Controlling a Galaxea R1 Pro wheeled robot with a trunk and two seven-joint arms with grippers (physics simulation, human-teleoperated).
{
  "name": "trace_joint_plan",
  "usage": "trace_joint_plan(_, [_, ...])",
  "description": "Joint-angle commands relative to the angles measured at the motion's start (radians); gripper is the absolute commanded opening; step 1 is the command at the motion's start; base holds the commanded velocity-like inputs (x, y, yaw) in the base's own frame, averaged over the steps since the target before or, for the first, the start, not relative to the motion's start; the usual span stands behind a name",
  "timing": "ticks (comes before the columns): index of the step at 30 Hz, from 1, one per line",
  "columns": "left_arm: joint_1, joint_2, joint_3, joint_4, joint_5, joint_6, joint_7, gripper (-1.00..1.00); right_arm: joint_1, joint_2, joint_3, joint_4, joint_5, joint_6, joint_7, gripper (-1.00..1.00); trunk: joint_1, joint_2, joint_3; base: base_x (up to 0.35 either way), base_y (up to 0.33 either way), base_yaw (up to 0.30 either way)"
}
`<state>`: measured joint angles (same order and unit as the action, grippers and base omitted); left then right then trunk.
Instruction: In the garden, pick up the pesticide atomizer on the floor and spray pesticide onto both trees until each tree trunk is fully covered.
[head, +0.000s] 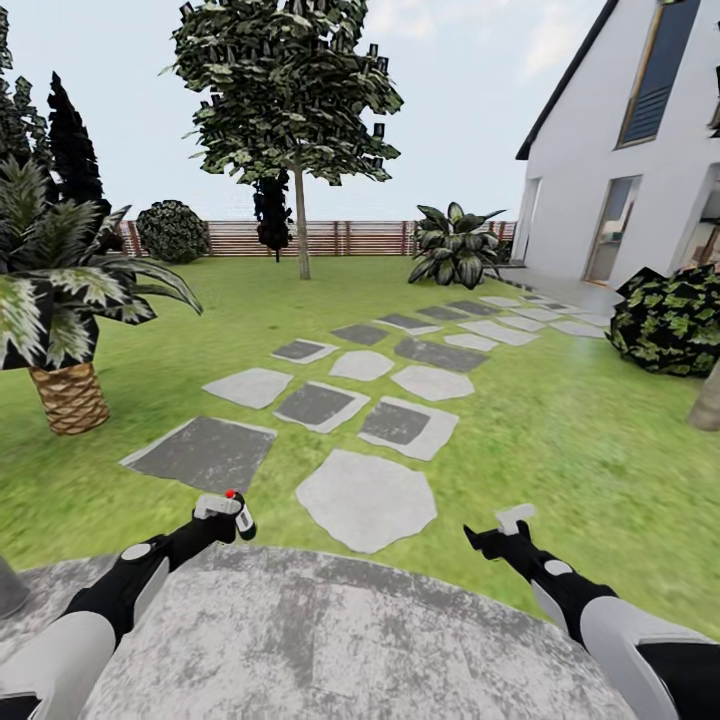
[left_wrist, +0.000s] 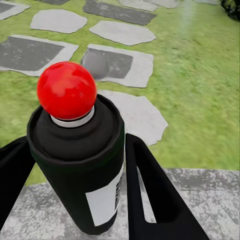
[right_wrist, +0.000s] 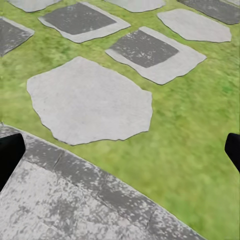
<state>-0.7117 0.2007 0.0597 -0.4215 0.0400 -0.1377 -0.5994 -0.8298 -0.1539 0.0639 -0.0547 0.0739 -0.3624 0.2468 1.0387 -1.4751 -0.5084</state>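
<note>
Two fingers of my left gripper clamping the sprayer, red knob up, my right gripper hanging open and empty, both over grey paving, stepping stones running across the lawn toward the white house at the right.

Green lawn, grey stepping stones, round paving

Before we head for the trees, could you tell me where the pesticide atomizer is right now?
The pesticide atomizer is held in the left gripper, at the head view's lower left, above the grey paving's edge.
</note>
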Motion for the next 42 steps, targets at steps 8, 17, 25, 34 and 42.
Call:
trace_joint_plan(8, [0.0,-0.011,0.0,0.0,0.009,0.0,0.017,-1.0,0.0,0.056,0.0,-0.002,0.0,-0.003,-0.077,1.0,0.0,0.0,0.005,0.345,0.114,0.0])
trace_joint_plan(17, [0.0,-0.016,-0.001,0.0,0.009,0.0,0.019,-1.0,0.0,0.064,-0.001,0.001,0.002,-0.002,-0.088,1.0,0.0,0.0,0.006,0.345,0.114,0.0])
trace_joint_plan(25, [0.0,-0.023,-0.001,0.001,0.009,0.0,0.025,-1.0,0.0,0.062,-0.001,0.005,0.003,0.002,-0.093,1.0,0.0,0.0,0.006,0.345,0.115,0.0])
trace_joint_plan(34, [0.0,-0.025,-0.001,0.001,0.009,0.0,0.026,-1.0,0.0,0.062,-0.001,0.007,0.003,0.002,-0.095,1.0,0.0,0.0,0.006,0.345,0.116,0.0])
trace_joint_plan(42, [0.0,-0.03,-0.001,-0.002,0.01,-0.001,0.024,-1.0,0.0,-0.027,-0.004,-0.008,-0.004,0.062,0.368,1.0,0.0,0.0,0.006,0.345,0.119,0.0])
